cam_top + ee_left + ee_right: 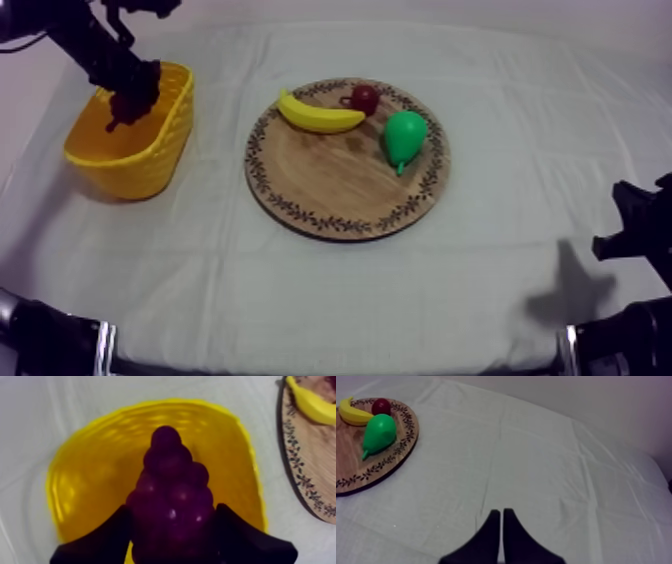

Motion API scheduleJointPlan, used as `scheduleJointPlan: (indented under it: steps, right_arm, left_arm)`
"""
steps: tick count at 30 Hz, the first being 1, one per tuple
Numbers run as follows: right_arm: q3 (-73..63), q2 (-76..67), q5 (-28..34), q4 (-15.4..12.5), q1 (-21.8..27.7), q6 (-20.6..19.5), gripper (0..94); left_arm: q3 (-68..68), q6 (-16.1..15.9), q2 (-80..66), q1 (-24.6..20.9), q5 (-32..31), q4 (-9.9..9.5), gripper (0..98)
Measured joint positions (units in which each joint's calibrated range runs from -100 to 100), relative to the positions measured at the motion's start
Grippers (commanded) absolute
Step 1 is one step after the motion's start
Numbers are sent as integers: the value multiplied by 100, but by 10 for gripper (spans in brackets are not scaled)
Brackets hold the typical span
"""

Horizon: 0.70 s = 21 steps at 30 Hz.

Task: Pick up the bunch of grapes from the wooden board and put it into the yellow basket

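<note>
At the far left of the desk, a yellow basket (pixel 135 150) was seen standing on the grey-white cloth (pixel 480 290). The left arm was reached in from the upper left, and the left claw (pixel 128 104) was held over the basket's opening. The bunch of grapes (pixel 170 481) was gripped between its two black fingers (pixel 107 536), one finger pressed to each side of the bunch. In the left wrist view the grapes were framed by the basket's yellow inside wall. Whether the bunch touched the basket's floor could not be told.

Just right of the basket, near the middle of the desk, the round wooden board (pixel 330 185) with its patterned rim was laid flat, apart from the basket. On the far part of the board a banana (pixel 318 115) was placed. A small red fruit (pixel 365 97) was set just beside the banana's right end. A green pear (pixel 404 135) was laid to the right of these, with its narrow end turned toward the near side. The near half of the board was left bare.

At the right edge of the desk the right arm (pixel 640 235) was kept low. The right claw (pixel 501 518) was closed on nothing, its fingers pressed together as a narrow wedge over bare cloth, well apart from the board.
</note>
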Motion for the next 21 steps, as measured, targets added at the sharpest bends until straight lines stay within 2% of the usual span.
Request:
scheduleJointPlan:
  steps: [7,13,14,18,21]
  right_arm:
    - [0,0,0,0,0,0,3]
    - [0,0,11,0,0,0,3]
    - [0,0,3,0,0,0,3]
    - [0,0,3,0,0,0,3]
    - [0,0,3,0,0,0,3]
  left_arm:
    - [-134,-203,902,-216,-205,219,501]
    - [-11,-237,1157,-277,-459,256,506]
    - [22,-234,1135,-282,-512,256,536]
    - [195,-246,985,-282,-719,263,827]
    - [332,-260,806,-261,-861,253,905]
